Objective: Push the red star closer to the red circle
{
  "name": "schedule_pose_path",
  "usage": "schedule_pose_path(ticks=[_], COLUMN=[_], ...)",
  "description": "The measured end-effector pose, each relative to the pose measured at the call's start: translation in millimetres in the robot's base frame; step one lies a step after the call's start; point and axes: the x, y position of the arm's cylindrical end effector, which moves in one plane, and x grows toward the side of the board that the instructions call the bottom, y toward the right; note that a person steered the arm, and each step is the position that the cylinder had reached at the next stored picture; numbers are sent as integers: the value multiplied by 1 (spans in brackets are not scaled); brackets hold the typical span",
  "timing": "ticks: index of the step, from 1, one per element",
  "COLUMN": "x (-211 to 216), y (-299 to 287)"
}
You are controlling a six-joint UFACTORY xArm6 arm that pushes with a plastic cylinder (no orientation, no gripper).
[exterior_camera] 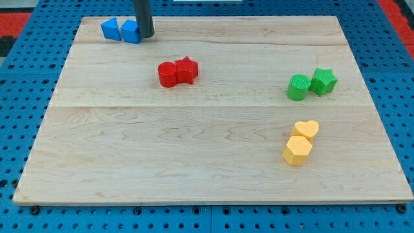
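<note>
Looking from the frame's bottom upward, you pass the yellow pair (300,143) and green pair (311,84) at right. Mid-board, red star (187,70) already touches red circle (168,74); the push looks finished. My tip (146,35), a bare rod with no pincer, sits upper left against the blue blocks (121,30). You'd only need to back away.

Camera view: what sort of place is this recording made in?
Probably a robotics lab bench: a wooden board lies on a blue perforated base, small coloured blocks sit in pairs, such as the red star touching the red circle, and my tip stands beside the blue blocks.
</note>
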Motion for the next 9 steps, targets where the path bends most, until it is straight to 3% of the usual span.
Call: schedule_pose_path(ticks=[7,8,9], x=[2,18,62], y=[8,14,54])
